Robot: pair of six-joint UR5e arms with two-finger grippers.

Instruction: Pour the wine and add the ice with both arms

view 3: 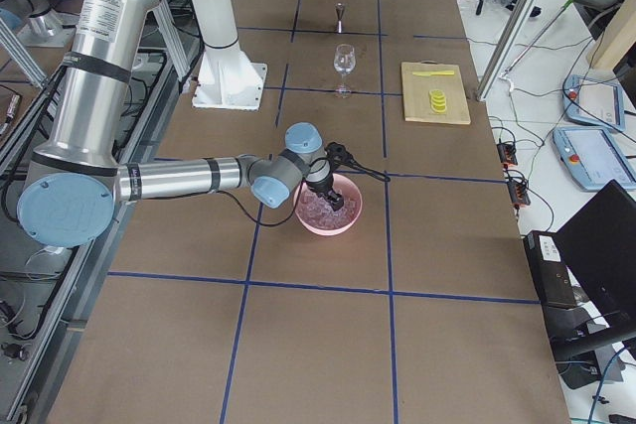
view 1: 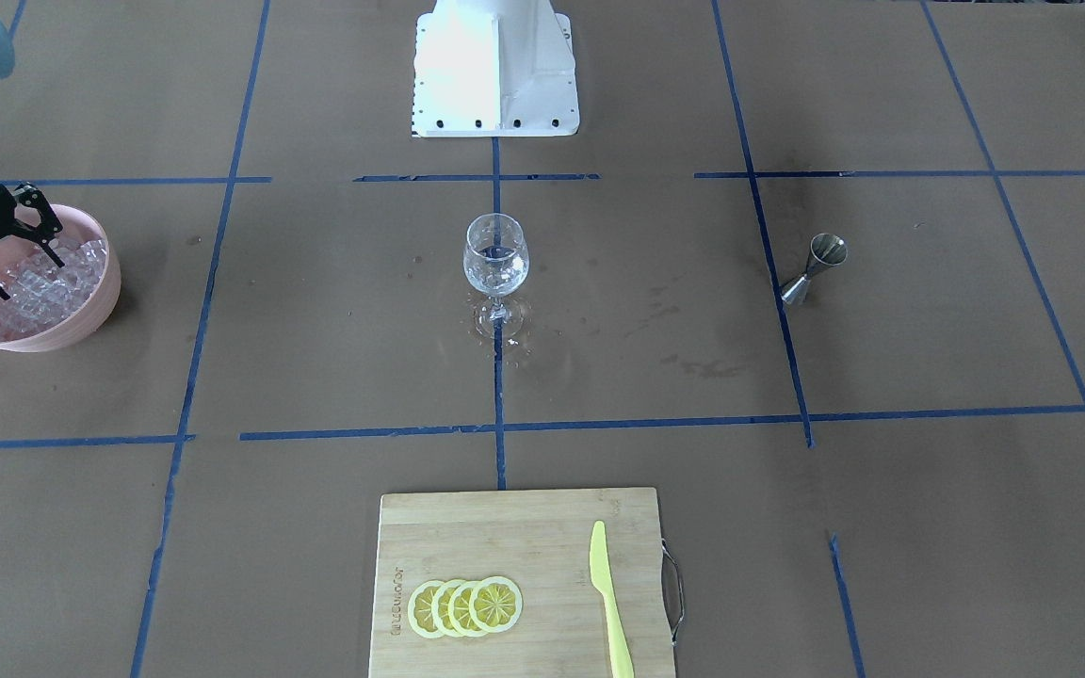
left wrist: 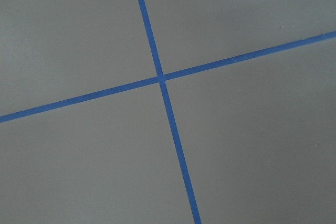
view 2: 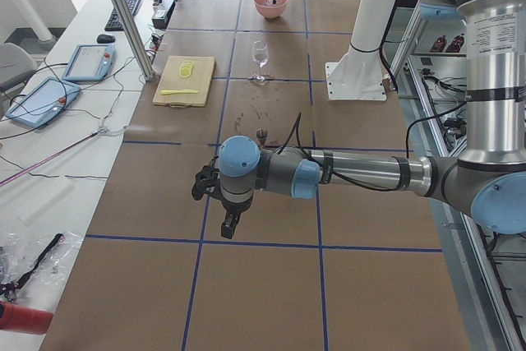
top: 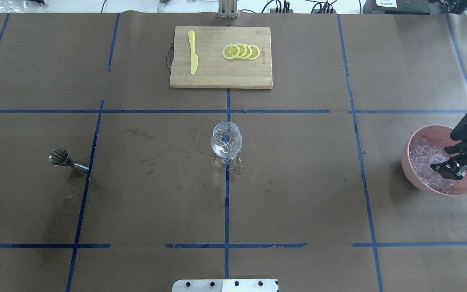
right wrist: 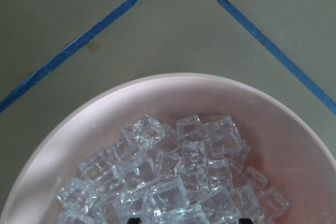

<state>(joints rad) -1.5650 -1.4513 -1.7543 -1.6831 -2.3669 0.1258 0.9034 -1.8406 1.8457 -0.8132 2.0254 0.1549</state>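
A pink bowl (view 1: 81,325) (top: 410,170) heaped with ice (view 1: 43,282) (right wrist: 168,177) stands at the table's end on my right side. My right gripper (view 1: 29,278) (top: 448,172) hangs open just over the ice, its fingertips at the lower edge of the right wrist view. An upright stemmed glass (view 1: 495,259) (top: 226,140) stands at the table's centre. No wine is in view. My left gripper (view 2: 228,223) hovers over bare table far off to the left, shown only in the exterior left view. It is open.
A steel jigger (view 1: 816,268) (top: 65,159) stands on my left side. At the far edge a wooden board (top: 217,77) carries lemon slices (top: 241,51) and a yellow knife (top: 193,56). The white base (view 1: 495,75) sits behind the glass. Wet marks surround the glass.
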